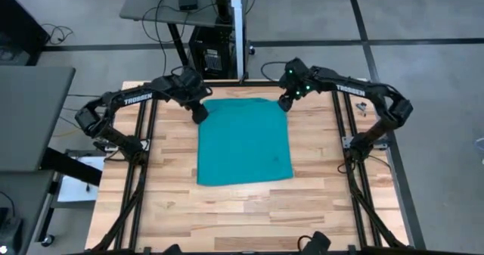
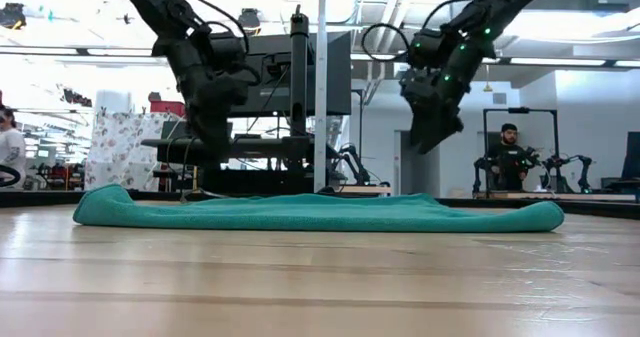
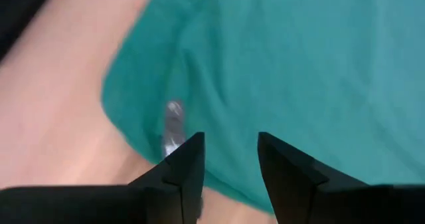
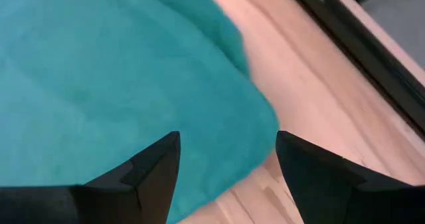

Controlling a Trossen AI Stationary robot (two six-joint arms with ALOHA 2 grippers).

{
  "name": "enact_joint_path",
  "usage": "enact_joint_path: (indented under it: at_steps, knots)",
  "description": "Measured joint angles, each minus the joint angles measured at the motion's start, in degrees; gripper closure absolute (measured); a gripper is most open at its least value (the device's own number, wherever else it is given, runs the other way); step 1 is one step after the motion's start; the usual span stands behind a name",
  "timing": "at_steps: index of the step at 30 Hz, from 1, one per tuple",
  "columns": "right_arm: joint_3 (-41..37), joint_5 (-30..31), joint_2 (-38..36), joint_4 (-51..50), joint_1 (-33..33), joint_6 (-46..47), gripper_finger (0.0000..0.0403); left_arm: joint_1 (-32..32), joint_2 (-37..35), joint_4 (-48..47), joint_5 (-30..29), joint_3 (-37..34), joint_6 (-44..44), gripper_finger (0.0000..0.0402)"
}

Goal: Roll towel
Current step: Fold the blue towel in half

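Both pincers hang released above the far corners of the towel [image 1: 243,141], which lies flat mid-frame on the bench [image 1: 227,209]: left pincer [image 1: 199,113], right pincer [image 1: 285,103]. Uneven re-gripping would likely skew the roll; a shallow pinch might slip off.

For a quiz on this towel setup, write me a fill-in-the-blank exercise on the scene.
1. The towel lies ____ on the table, not yet rolled.
2. Both grippers hang over the towel's ____ corners in the high view.
3. The left gripper and the right gripper both have ____ fingers with nothing between them.
4. The towel's colour is ____.

Missing words: flat; top; open; teal
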Motion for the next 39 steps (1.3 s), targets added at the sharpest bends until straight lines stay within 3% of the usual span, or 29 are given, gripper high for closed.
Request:
enact_joint_path:
  at_steps: [4,11,17,39]
  knots:
    - [0.0,0.07,2.53,1.47,-2.17,-0.5,0.0163,1.49,1.34,2.4,-0.45,0.03,0.9,0.0275]
    - [0.0,-1.13,6.36,0.89,-4.8,-0.62,0.0163,1.35,12.52,4.33,-3.63,2.1,8.47,0.0268]
    - [-0.02,-1.36,6.7,0.11,-4.66,-1.57,0.0163,1.41,17.42,5.99,-4.72,5.3,12.61,0.0267]
    - [-0.02,-1.36,6.7,1.35,-4.83,-2.23,0.0164,0.84,20.19,4.68,-3.63,5.7,17.11,0.0267]
